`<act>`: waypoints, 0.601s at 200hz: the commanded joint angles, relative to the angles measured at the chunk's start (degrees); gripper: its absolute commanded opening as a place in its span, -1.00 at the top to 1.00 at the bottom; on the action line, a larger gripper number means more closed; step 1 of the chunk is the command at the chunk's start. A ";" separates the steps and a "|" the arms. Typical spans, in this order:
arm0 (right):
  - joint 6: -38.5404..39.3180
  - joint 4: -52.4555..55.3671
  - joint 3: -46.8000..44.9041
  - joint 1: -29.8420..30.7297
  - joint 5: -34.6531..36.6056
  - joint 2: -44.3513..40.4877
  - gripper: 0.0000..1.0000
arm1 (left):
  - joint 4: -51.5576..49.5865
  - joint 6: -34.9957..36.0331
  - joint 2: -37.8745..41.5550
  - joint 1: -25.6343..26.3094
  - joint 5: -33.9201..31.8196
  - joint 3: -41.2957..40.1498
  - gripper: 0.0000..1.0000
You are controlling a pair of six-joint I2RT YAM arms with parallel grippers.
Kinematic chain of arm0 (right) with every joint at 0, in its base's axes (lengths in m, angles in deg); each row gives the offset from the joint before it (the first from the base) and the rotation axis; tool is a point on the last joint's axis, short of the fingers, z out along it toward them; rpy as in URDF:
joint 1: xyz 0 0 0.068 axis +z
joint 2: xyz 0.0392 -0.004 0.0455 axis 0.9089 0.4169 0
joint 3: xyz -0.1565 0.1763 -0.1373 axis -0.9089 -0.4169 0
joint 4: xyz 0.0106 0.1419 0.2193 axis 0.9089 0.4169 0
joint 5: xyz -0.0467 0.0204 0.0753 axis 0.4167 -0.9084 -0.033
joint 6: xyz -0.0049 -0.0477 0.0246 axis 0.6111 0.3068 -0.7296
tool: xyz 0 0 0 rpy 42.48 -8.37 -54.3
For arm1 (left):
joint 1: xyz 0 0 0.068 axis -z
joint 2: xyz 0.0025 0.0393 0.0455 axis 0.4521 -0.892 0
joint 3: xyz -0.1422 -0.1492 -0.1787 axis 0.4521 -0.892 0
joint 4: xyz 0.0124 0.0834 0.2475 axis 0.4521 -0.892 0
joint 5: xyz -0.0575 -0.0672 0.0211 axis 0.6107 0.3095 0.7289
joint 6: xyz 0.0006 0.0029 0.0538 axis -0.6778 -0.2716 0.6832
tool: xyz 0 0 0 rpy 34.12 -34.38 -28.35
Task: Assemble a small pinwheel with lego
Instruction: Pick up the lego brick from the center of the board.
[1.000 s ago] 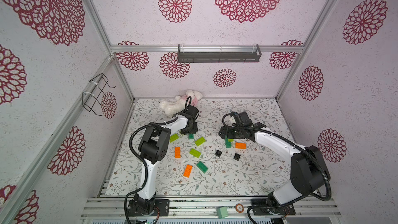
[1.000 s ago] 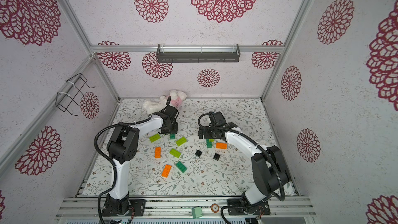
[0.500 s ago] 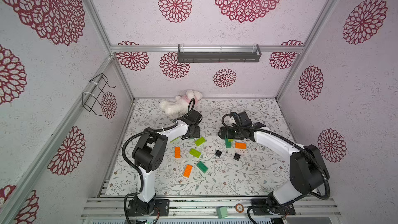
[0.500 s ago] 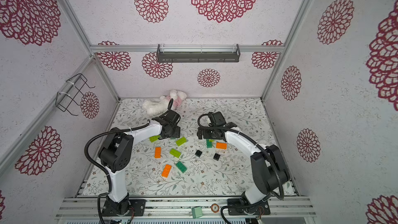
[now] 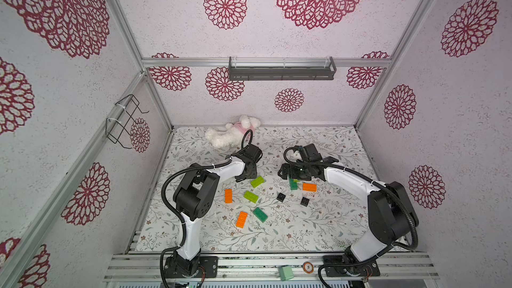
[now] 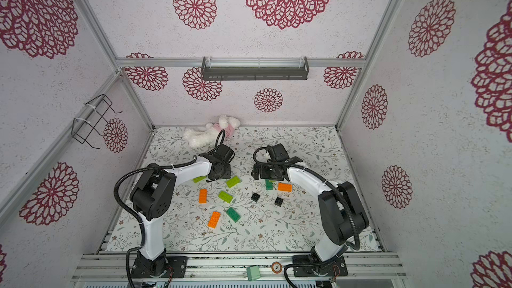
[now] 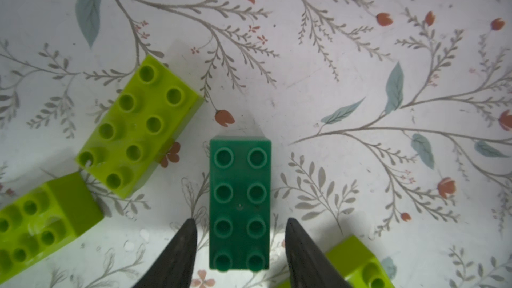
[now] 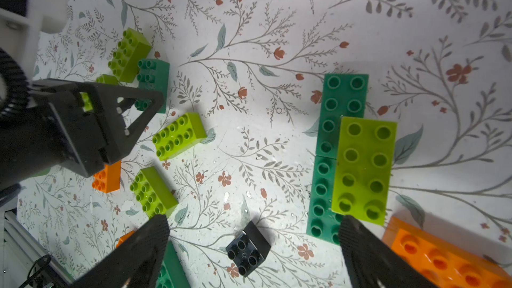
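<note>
Your left pincer (image 7: 240, 225) is standing open, its two fingers (image 7: 180, 259) straddling a dark green brick (image 7: 240, 189) that is lying flat, studs up, on the flowered mat (image 7: 332, 51). A sliver of mat is showing between each finger and the brick's long sides, so nothing is being gripped. The brick is reaching out lengthwise ahead of the fingertips. Three lime green bricks are sitting around this pincer. One (image 7: 138, 128) is lying askew ahead of it and off to one side, near the dark green brick but apart from it. A second (image 7: 41, 225) is lying further out on that same side. A third (image 7: 357, 261) is lying just outside the opposite finger, partly hidden behind it.

Your right pincer (image 8: 253, 218) is gaping wide and holding nothing. A small black brick (image 8: 248, 250) is lying on the mat between its fingers, touching neither. Right at one fingertip (image 8: 354, 236) the started assembly (image 8: 343, 106) is sitting: two dark green pieces end to end, with a lime green piece (image 8: 363, 167) pressed on top across their joint. Whether that fingertip is touching it cannot be told. An orange brick (image 8: 443, 261) is lying just outside that finger, beside the assembly.

In a top view, loose pieces are lying nearer the arm bases than either pincer: two orange (image 5: 228, 196) (image 5: 242, 219), one lime (image 5: 251, 196), one dark green (image 5: 260, 214) and another black (image 5: 304, 201).
</note>
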 commanded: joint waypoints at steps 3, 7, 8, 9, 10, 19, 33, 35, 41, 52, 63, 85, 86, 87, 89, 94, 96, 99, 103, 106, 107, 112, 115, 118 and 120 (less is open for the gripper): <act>-1.07 -1.41 0.68 -0.28 -0.35 -0.73 -0.98 | 0.44 -1.59 -0.93 -0.22 -0.70 0.68 -0.02; -1.04 -1.39 0.68 -0.36 -0.34 -0.73 -0.98 | 0.39 -1.69 -1.14 -0.20 -0.74 0.73 -0.01; -1.01 -1.35 0.68 -0.32 -0.34 -0.73 -0.98 | 0.41 -1.69 -1.17 -0.18 -0.72 0.73 0.00; -1.00 -1.33 0.68 -0.30 -0.30 -0.73 -0.98 | 0.47 -1.73 -1.18 -0.22 -0.76 0.73 0.00; -0.99 -1.32 0.68 -0.34 -0.28 -0.73 -0.98 | 0.41 -1.75 -1.19 -0.20 -0.73 0.74 0.01; -0.90 -1.22 0.68 -0.35 -0.13 -0.72 -0.98 | 0.51 -1.77 -1.21 -0.20 -0.88 0.58 0.06; -0.80 -1.13 0.68 -0.44 0.01 -0.73 -0.98 | 0.87 -1.95 -1.06 -0.22 -0.96 0.21 0.11; -0.80 -1.13 0.66 -0.45 0.07 -0.73 -0.98 | 0.87 -1.97 -1.08 -0.18 -0.96 0.19 0.12; -0.64 -1.05 0.67 -0.54 0.26 -0.81 -0.98 | 0.81 -2.02 -1.20 -0.25 -1.08 0.14 0.14; -0.53 -0.81 0.68 -0.85 0.70 -0.90 -0.98 | 0.75 -2.17 -1.22 -0.22 -1.14 0.20 0.21; -0.37 -0.78 0.71 -1.22 0.71 -0.99 -0.98 | 0.71 -2.29 -1.19 -0.26 -1.34 0.08 0.29; 0.14 -0.39 0.94 -1.97 1.45 -1.08 -0.98 | 0.26 -2.56 -1.25 -0.25 -1.91 0.09 0.41; 0.11 -0.37 0.94 -1.96 1.52 -1.08 -0.98 | 0.26 -2.56 -1.27 -0.21 -1.97 0.10 0.41; 0.18 -0.35 0.94 -2.00 1.60 -1.08 -0.98 | 0.26 -2.56 -1.23 -0.19 -1.99 0.11 0.42; 0.23 -0.35 0.92 -2.07 1.70 -1.08 -0.98 | 0.26 -2.61 -1.21 -0.24 -2.03 0.03 0.43; 0.47 -0.41 0.93 -2.17 1.90 -1.08 -0.98 | 0.26 -2.67 -1.14 -0.18 -2.14 -0.04 0.45; 0.50 -0.43 0.94 -2.27 2.06 -1.08 -0.98 | 0.30 -2.61 -1.12 -0.24 -2.18 -0.10 0.46; 0.59 -0.41 0.90 -2.34 2.28 -1.08 -0.98 | 0.26 -2.62 -0.94 -0.24 -2.20 -0.08 0.49; 0.73 -0.42 0.86 -2.43 2.64 -1.08 -0.98 | 0.29 -2.46 -0.95 -0.25 -2.20 -0.06 0.52; 0.77 -0.43 0.80 -2.55 2.91 -1.08 -0.98 | 0.26 -2.41 -0.71 -0.23 -2.19 -0.13 0.54; 0.73 -0.43 0.78 -2.60 2.95 -1.12 -0.98 | 0.26 -2.27 -0.64 -0.24 -2.19 -0.18 0.55; 0.79 -0.43 0.71 -2.87 3.27 -1.01 -0.98 | 0.46 -1.83 -0.24 -0.26 -2.04 -0.23 0.59; 0.78 -0.42 0.68 -3.12 3.29 -0.95 -0.98 | 0.68 -1.37 0.05 -0.19 -1.82 -0.34 0.61; 0.61 -0.58 0.60 -3.36 3.26 -0.91 -0.98 | 0.96 -0.90 0.64 -0.25 -1.59 -0.51 0.63; 0.56 -0.67 0.55 -3.58 3.22 -0.86 -0.98 | 1.20 -0.63 1.11 -0.26 -1.47 -0.63 0.64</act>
